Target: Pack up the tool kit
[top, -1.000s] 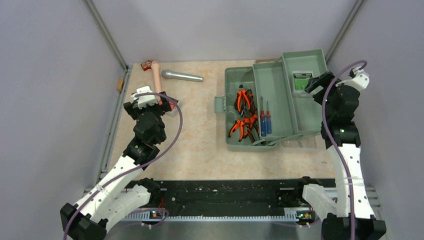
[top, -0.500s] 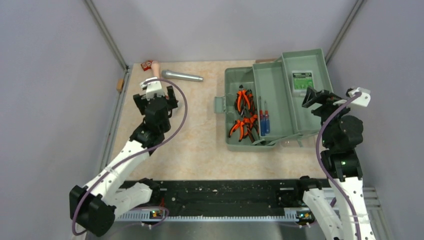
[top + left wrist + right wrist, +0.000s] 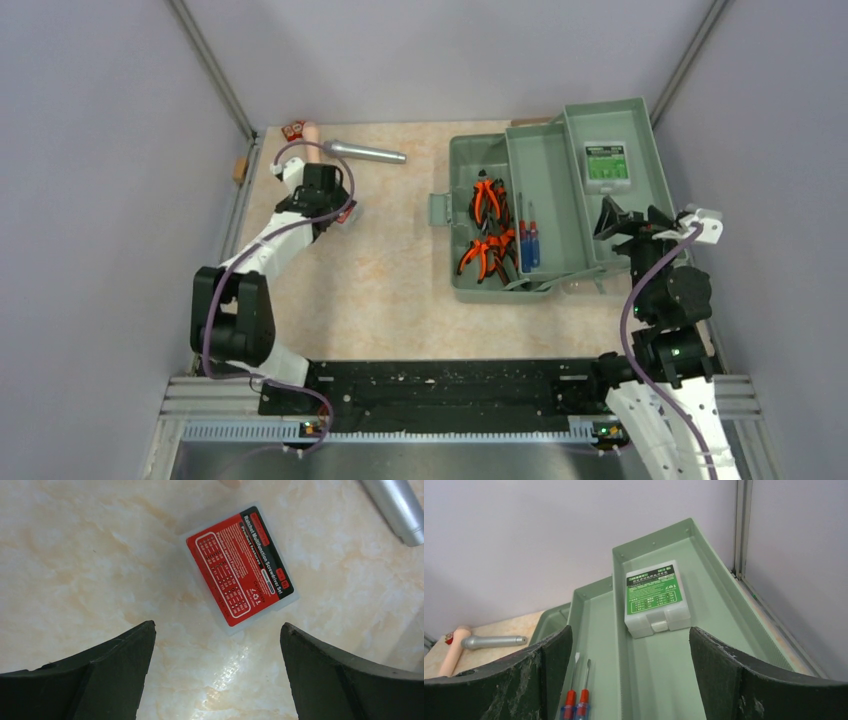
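Movement on both sides in the last sec. The left arm has stretched out toward the back-left of the marbled beige tabletop. The left gripper now hangs over the red-labelled clear plastic box with its fingers spread wide and nothing between them. The box lies flat and askew, a bit ahead of the fingertips and not yet between them. The silver microphone sits close by on the far side.

Meanwhile the right arm has drawn back from the sage-green plastic toolbox. The right gripper is also spread and empty. It faces the green-labelled white plastic box, which lies alone in the raised end tray.

The orange-and-black-handled pliers lie in the bottom of the toolbox, and the blue-and-red-handled screwdrivers are in the mid tray.

So the green box looks done, and the red one is prob. the last loose piece. I'd guess the left side needs to creep fwd, drop and pinch. With the box lying skewed, the fingers may catch its corners and spin it.
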Robot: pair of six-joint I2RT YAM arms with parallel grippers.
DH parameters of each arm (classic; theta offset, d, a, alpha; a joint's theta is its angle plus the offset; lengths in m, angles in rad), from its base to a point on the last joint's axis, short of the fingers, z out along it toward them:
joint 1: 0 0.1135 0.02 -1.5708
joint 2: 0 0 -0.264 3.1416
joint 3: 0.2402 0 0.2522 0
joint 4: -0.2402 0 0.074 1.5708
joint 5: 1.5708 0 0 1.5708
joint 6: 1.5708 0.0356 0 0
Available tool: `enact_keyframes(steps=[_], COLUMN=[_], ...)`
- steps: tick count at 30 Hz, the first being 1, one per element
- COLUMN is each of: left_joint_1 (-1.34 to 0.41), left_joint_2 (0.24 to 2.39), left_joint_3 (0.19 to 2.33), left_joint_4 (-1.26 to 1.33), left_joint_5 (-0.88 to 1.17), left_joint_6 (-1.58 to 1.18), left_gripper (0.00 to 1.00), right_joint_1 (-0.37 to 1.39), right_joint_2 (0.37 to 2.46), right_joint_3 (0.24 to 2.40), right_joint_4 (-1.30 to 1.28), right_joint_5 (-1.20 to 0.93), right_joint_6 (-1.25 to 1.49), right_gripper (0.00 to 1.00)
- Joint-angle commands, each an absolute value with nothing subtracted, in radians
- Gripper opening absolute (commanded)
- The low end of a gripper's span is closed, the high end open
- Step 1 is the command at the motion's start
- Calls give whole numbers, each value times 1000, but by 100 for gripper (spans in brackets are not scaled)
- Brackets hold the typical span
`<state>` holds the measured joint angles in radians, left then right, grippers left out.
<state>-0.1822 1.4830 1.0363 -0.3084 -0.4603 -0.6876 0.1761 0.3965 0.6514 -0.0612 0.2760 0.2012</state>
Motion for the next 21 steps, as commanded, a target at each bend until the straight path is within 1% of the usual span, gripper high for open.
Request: enact_keyframes(steps=[1, 10, 14, 18, 21], left_joint_1=[-169, -149, -141, -141, -141], left_joint_2=[1584, 1836, 1920, 1971, 1970], left_joint_3=[1137, 1341, 1423, 1502, 1530], left_joint_4=[-328, -439, -548, -660, -736], left_joint_5=[-355, -389, -409, -438, -484], left_joint_6=[-875, -1032, -1101, -1125, -1161], left_gripper=[99, 99, 99, 99, 99], right_joint_1=[202, 215, 218, 219, 220], right_joint_2=[352, 261, 235, 227, 225], right_joint_3=[603, 558, 540, 529, 527], right_joint_4=[25, 38, 48, 57, 60], right_joint_5=[299, 341, 354, 358, 360], right_joint_6=[183, 146, 136, 136, 136], right_gripper=[86, 88, 89, 89, 89])
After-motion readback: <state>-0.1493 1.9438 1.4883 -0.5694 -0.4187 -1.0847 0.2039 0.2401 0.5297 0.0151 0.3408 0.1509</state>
